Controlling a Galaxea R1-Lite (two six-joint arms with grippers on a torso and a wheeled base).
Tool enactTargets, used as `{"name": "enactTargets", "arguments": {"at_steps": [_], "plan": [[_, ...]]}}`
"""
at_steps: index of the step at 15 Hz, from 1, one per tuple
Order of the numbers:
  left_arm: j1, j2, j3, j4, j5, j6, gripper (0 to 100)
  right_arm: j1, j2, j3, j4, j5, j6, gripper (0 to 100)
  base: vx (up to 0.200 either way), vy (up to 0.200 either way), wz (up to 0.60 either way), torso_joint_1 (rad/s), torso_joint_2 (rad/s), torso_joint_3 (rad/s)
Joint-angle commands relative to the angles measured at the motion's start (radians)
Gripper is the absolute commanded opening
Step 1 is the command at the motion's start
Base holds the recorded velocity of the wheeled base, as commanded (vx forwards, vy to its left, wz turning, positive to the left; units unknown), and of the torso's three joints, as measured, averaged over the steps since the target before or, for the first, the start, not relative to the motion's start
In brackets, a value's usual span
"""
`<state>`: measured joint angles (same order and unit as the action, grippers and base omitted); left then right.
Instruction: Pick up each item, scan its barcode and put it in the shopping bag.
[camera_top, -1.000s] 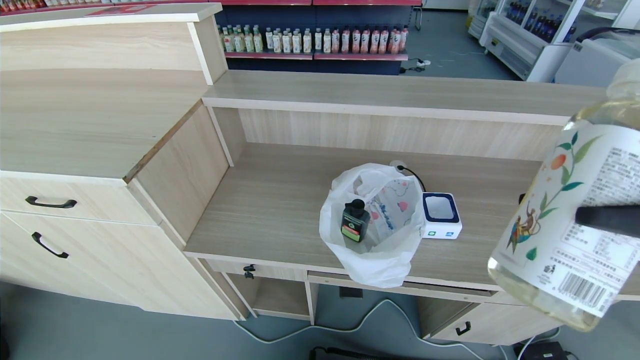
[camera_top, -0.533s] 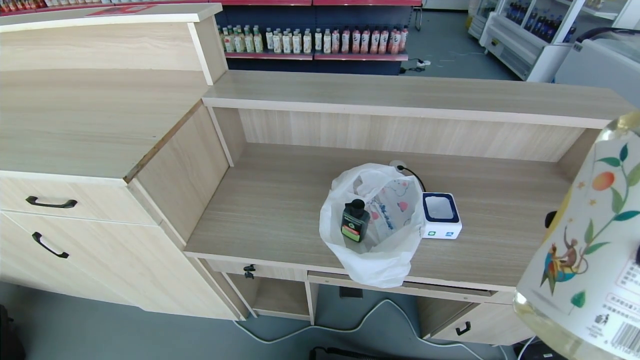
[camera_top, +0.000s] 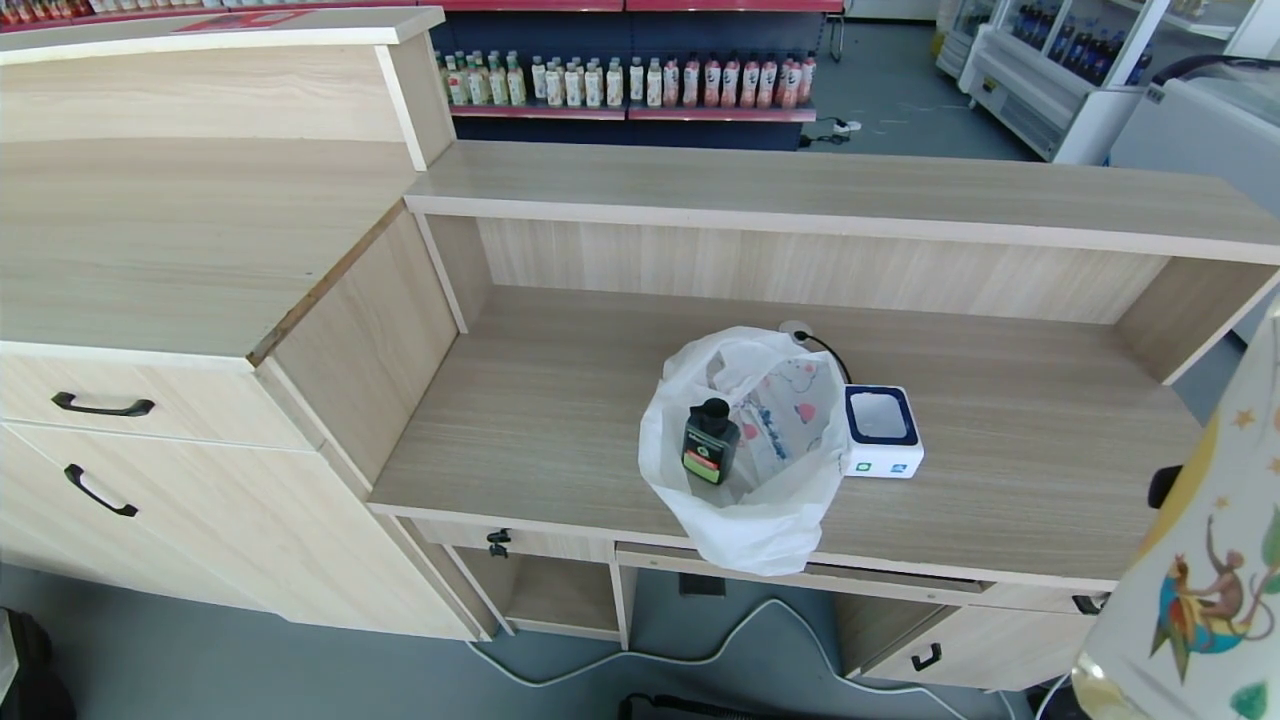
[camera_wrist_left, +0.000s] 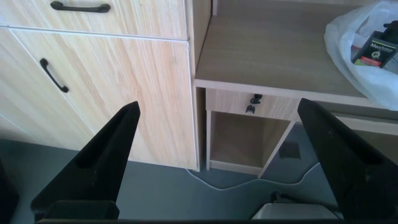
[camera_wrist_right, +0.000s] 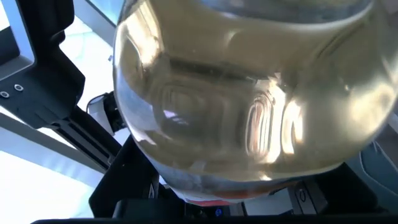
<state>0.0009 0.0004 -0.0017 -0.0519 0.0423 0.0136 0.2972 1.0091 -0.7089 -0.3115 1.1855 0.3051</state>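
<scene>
A clear bottle (camera_top: 1195, 600) of pale liquid with a leaf-and-monkey label hangs at the far right, off the counter's right end. My right gripper is shut on it; one black finger (camera_top: 1163, 487) shows at its edge. The bottle's base (camera_wrist_right: 249, 93) looms close in the right wrist view. A white shopping bag (camera_top: 745, 525) stands open on the counter with a black bottle (camera_top: 710, 442) and a patterned pack inside. The white and blue scanner (camera_top: 881, 432) sits just right of the bag. My left gripper (camera_wrist_left: 217, 104) is open, low in front of the cabinet, left of the bag (camera_wrist_left: 367, 74).
The wooden counter (camera_top: 560, 400) has a raised ledge (camera_top: 800, 185) behind and a taller cabinet with drawers (camera_top: 150, 430) on the left. A cable (camera_top: 700, 655) trails on the floor beneath. Drink shelves (camera_top: 630, 80) and freezers (camera_top: 1050, 80) stand behind.
The right gripper has carried the bottle to the right, from over the counter's right part to the view's edge. The bag, scanner and left arm have not moved.
</scene>
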Motion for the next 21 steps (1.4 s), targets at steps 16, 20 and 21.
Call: {"name": "enactTargets", "arguments": {"at_steps": [16,20,21], "plan": [[0.001,0.0,0.0,0.0,0.001,0.0,100,-0.213,0.218,-0.029,-0.015,-0.503,-0.575,0,0.0,0.0,0.0,0.0,0.0,0.0],[0.001,0.0,0.0,0.0,0.001,0.0,100,-0.599,0.428,-0.001,-0.227,-0.567,-1.083,0,0.0,0.0,0.0,0.0,0.0,0.0],[0.001,0.0,0.0,0.0,0.001,0.0,100,-0.63,0.465,0.003,-0.278,-0.567,-1.109,0,0.0,0.0,0.0,0.0,0.0,0.0]]}}
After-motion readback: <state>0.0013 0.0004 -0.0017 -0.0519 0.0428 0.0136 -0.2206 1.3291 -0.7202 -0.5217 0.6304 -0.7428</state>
